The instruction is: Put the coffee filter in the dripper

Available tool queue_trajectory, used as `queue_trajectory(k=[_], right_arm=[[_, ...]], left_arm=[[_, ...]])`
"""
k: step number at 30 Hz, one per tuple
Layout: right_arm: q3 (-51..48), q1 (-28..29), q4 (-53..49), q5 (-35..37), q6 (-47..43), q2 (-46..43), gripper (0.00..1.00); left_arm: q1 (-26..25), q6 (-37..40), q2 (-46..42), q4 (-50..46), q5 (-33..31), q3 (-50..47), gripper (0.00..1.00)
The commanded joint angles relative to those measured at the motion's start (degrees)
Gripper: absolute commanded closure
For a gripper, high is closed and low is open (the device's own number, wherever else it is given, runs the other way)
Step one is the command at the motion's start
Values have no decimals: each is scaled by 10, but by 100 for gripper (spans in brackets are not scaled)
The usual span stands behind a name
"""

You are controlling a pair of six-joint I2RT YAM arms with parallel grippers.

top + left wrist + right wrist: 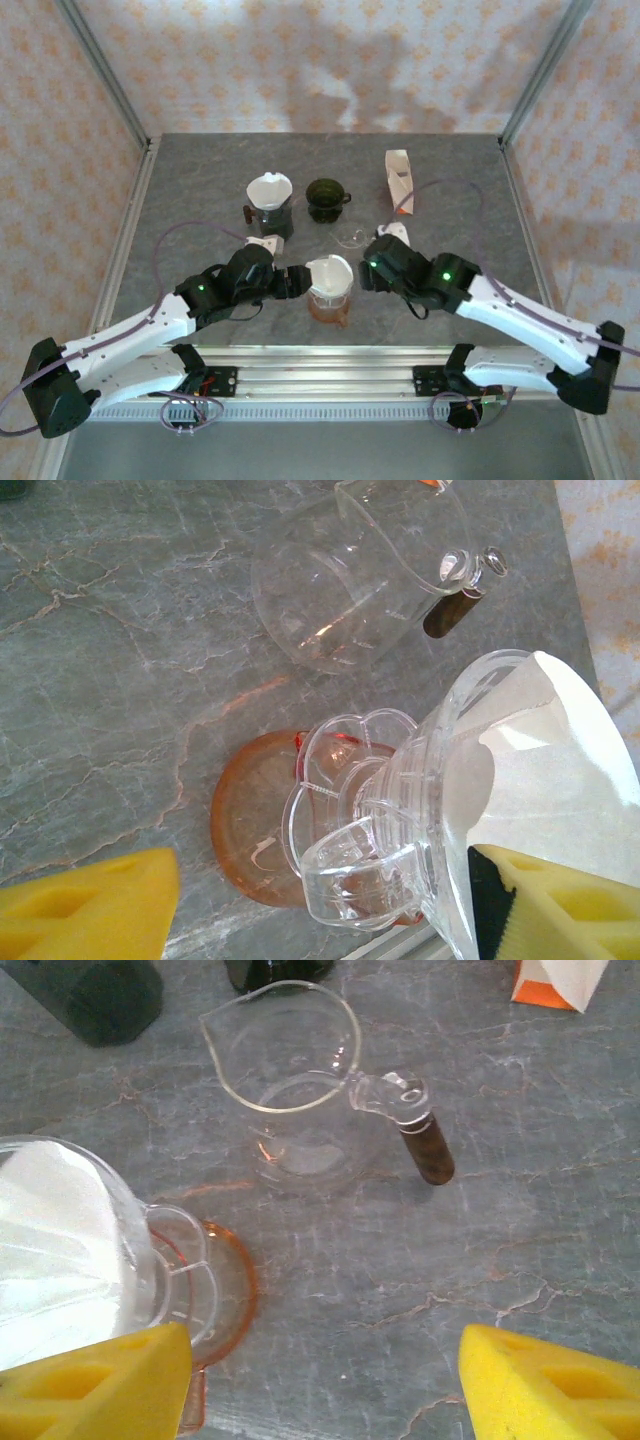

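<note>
- Two grippers flank the clear glass dripper [331, 292]. The left gripper [294, 282] is at its left and the right gripper [372, 262] at its right. The white coffee filter [330, 270] already sits inside its cone.
- The step in hand looks like seating the filter, with the task nearly done. The next move likely calls for pressing the paper flush against the dripper's wall, then backing away without tipping it.
- Both claws are spread wide. The right one holds nothing.
- The left wrist view shows contact that the overhead view is too coarse to give: one yellow finger [560, 900] seems to lie against the filter's edge. An amber server [245, 830] sits under the dripper.
- The right wrist view shows a glass server [290, 1090] just behind the dripper.
- The overhead view adds a dark dripper [270, 205] and a green cup [325, 198] farther behind.
</note>
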Motion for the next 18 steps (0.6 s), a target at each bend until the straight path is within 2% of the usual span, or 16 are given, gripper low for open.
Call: queue_trajectory(k=[1, 4, 10, 14, 18], right_arm=[[-29, 2, 38, 45, 19, -40, 27], [-64, 2, 44, 36, 7, -68, 28], [-124, 2, 60, -68, -4, -99, 26], [-187, 2, 123, -125, -11, -138, 26], [-256, 5, 206, -185, -6, -138, 30]], left_arm=[[4, -1, -5, -13, -7, 8, 23], [4, -2, -12, -15, -8, 10, 18], [5, -9, -51, -17, -18, 22, 6], [4, -8, -107, -30, -44, 39, 4], [4, -6, -169, -52, -93, 23, 2]])
